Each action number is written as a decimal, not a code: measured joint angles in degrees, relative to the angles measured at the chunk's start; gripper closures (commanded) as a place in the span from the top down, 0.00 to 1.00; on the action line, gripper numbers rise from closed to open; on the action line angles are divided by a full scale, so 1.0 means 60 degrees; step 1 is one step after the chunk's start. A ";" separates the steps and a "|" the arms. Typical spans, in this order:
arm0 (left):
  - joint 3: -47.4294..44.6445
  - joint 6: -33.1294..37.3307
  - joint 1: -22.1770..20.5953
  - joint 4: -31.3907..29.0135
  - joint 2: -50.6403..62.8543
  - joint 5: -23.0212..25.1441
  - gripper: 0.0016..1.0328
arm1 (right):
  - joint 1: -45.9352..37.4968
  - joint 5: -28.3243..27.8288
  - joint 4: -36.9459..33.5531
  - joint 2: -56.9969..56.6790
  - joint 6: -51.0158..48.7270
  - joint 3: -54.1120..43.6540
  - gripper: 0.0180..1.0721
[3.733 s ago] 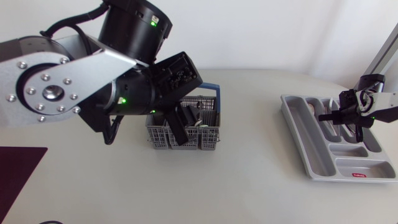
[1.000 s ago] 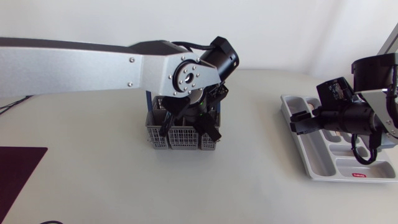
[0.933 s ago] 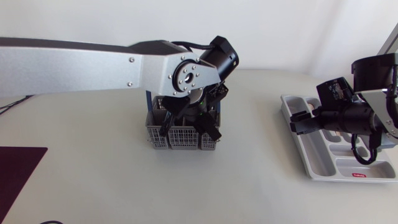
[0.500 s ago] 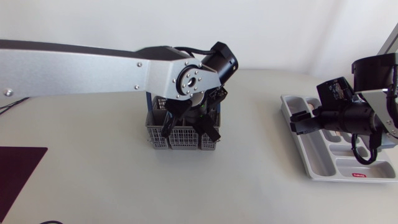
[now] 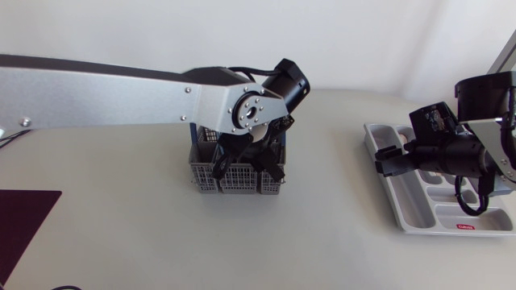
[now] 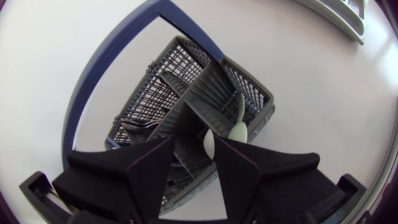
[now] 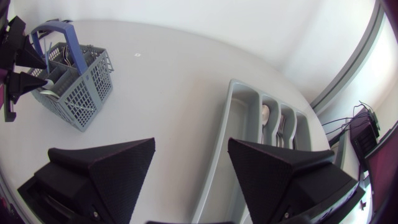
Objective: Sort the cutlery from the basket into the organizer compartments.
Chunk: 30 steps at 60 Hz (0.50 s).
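Observation:
The grey mesh basket (image 5: 235,182) with a blue handle (image 6: 102,71) stands mid-table. My left gripper (image 5: 246,171) points down into it, fingers apart. In the left wrist view a white cutlery end (image 6: 210,145) and a pale green one (image 6: 238,130) stick up between the fingers of the left gripper (image 6: 194,140), close to one finger, with a gap to the other. Dark cutlery (image 6: 134,124) lies in a further compartment. My right gripper (image 5: 385,159) hovers open and empty at the left edge of the grey organizer (image 5: 411,211). A spoon (image 7: 265,115) and forks (image 7: 281,127) lie in the organizer (image 7: 245,118).
A dark maroon mat (image 5: 24,217) lies at the table's front left corner. In the right wrist view the basket (image 7: 74,87) and my left gripper (image 7: 26,61) show far across the bare white table from the right gripper (image 7: 191,143).
My left arm has swung over the basket and lowered its gripper into it; over the last second its fingers have drawn a little closer together. The right arm has risen and moved across, and its gripper has opened.

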 measured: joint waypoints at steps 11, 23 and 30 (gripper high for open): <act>-0.0219 -0.0004 -0.0076 0.0004 0.0000 -0.0098 0.39 | 0.0058 0.0007 0.0000 0.0000 0.0000 0.0000 0.80; -0.0226 0.0000 -0.0084 0.0004 0.0000 -0.0142 0.26 | 0.0098 0.0018 0.0000 -0.0044 0.0029 -0.0007 0.81; -0.0288 0.0000 -0.0084 0.0168 0.0004 -0.0157 0.12 | 0.0098 0.0036 -0.0004 -0.0113 0.0029 -0.0036 0.81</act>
